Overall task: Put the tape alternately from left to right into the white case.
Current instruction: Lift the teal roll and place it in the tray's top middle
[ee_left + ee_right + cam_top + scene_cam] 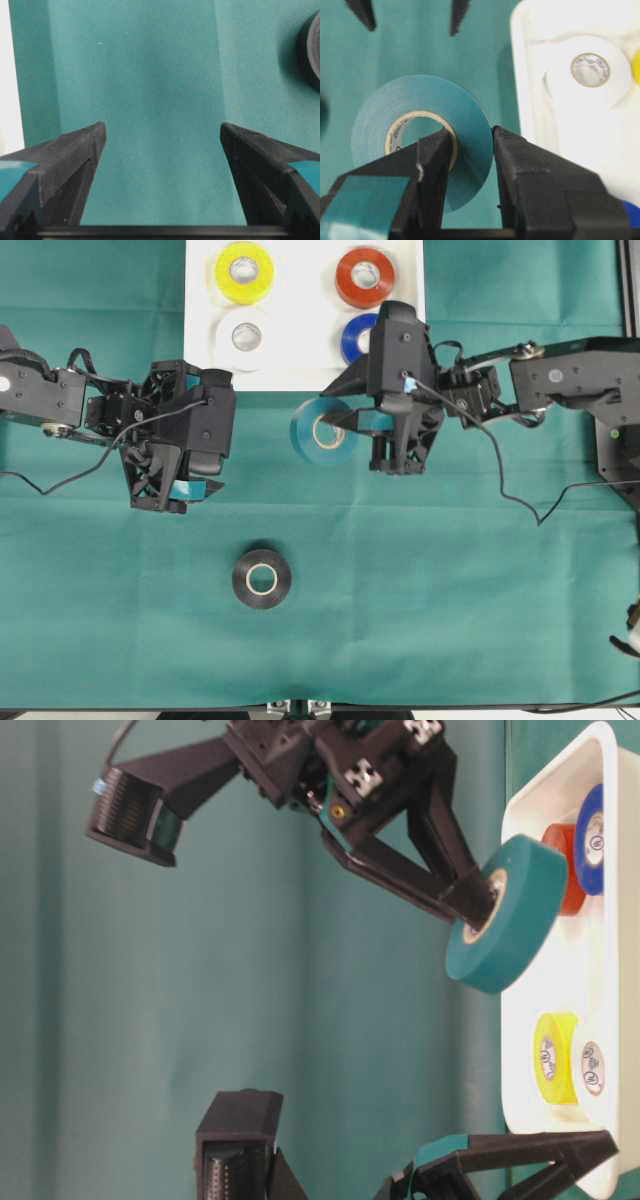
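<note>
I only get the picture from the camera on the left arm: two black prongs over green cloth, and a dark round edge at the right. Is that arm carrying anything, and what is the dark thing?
Observer: No. The left gripper is open over bare cloth. The dark thing is the black roll, lying flat on the green cloth.
Operator: What is the other arm doing?
Observer: The right gripper is shut on the teal roll, one finger through its core, just outside the white case.
Operator: Is anything in that case already?
Observer: Four rolls: yellow, white, red-orange and blue.
</note>
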Controlling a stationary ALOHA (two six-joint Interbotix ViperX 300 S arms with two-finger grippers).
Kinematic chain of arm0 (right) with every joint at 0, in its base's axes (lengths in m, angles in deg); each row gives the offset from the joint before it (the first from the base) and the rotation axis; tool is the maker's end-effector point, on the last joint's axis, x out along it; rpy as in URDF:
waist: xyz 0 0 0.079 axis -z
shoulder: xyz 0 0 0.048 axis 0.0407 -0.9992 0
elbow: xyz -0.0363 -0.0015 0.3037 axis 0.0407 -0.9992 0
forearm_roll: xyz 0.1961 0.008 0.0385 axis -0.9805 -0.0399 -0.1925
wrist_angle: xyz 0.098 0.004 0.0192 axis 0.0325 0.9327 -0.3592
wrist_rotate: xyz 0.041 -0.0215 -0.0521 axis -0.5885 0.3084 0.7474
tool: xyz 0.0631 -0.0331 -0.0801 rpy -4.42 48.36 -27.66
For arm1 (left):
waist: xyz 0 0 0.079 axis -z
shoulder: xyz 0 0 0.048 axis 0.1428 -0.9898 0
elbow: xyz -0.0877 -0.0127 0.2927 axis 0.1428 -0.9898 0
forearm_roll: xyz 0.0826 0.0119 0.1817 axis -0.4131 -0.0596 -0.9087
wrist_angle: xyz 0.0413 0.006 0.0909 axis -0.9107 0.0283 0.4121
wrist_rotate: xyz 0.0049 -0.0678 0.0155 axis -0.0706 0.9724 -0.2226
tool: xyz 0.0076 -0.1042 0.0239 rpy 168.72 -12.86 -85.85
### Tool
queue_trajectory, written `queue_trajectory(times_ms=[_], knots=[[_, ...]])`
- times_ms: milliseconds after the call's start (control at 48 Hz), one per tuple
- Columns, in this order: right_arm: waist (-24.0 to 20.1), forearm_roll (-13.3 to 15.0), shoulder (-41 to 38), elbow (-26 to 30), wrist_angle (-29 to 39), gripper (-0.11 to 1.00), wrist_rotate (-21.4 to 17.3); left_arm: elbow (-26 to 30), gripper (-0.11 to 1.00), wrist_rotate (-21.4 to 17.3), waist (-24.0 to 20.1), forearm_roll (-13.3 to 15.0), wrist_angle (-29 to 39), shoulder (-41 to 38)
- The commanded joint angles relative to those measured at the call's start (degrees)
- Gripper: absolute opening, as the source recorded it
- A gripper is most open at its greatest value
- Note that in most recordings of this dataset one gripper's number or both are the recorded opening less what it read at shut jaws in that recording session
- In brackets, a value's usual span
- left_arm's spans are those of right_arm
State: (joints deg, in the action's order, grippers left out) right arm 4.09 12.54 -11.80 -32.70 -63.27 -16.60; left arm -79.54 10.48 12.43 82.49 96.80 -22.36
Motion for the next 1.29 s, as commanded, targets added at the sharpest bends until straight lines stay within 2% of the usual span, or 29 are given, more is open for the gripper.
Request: queue_trajectory(times_ms=[0,416,833,1000,1270], knots=[[2.02,0.44,0.09,1.85,-0.70,0.29,0.09,1.14,0.71,0.09,0.26,0.09,-0.26,1.32],[14.06,5.71,-5.80,5.27,-4.04,0.29,0.09,1.23,0.71,0.09,0.26,0.09,-0.26,1.32],[22.68,6.50,-13.71,10.11,-4.83,0.29,0.26,1.23,0.71,0.18,0.35,0.00,-0.26,1.14],[24.61,6.77,-16.17,11.34,-4.75,0.29,0.53,1.23,0.71,0.18,0.35,0.00,-0.26,1.05],[25.14,6.77,-17.75,12.22,-4.83,0.29,0.62,1.23,0.71,0.18,0.35,0.09,-0.26,1.05]])
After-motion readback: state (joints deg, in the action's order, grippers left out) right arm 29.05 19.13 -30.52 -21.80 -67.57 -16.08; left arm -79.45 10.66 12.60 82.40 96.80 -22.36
